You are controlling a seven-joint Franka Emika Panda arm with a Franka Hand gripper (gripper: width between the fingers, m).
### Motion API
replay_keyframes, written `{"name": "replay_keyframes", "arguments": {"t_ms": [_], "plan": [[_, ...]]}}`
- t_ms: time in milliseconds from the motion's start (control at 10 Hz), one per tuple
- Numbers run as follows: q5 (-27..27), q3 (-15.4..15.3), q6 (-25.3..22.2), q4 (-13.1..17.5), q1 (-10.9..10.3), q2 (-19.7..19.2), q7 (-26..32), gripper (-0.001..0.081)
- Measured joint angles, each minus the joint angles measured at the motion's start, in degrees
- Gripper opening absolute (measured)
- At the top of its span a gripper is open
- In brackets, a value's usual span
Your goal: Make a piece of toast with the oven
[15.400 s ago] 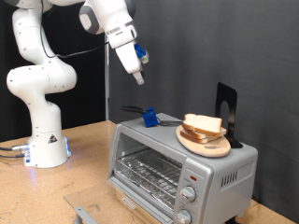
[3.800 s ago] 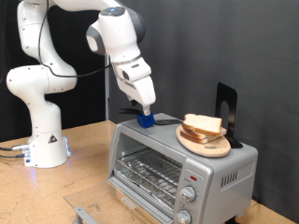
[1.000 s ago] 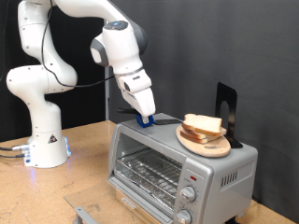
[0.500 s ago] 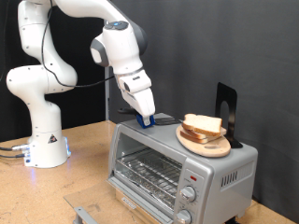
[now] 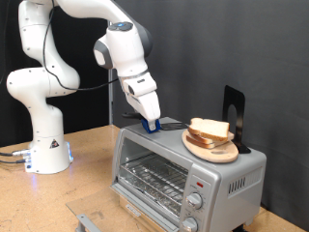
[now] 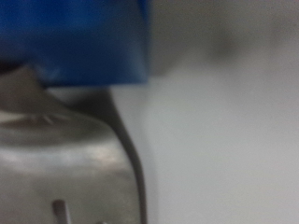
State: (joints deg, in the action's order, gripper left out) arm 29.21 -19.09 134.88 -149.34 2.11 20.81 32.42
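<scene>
While the oven (image 5: 183, 172) stood with its glass door dropped open and its wire rack bare, the gripper (image 5: 150, 121) was lowered onto the oven's roof at about ten o'clock from the wooden plate (image 5: 210, 148). Its fingertips met a small blue piece (image 5: 152, 123) of a dark tool (image 5: 166, 123) lying there, probably to pick it up; whether the jaws were clamped or apart, I could not tell. The piece of toast (image 5: 210, 129) sat on the stacked bread on that plate, not yet loaded.
</scene>
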Motion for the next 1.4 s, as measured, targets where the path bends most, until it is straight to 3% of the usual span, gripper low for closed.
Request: {"name": "replay_keyframes", "arguments": {"t_ms": [1400], "plan": [[0.27,-1.90,0.43,-0.33,0.00,-0.13,-0.40,0.0808]]}}
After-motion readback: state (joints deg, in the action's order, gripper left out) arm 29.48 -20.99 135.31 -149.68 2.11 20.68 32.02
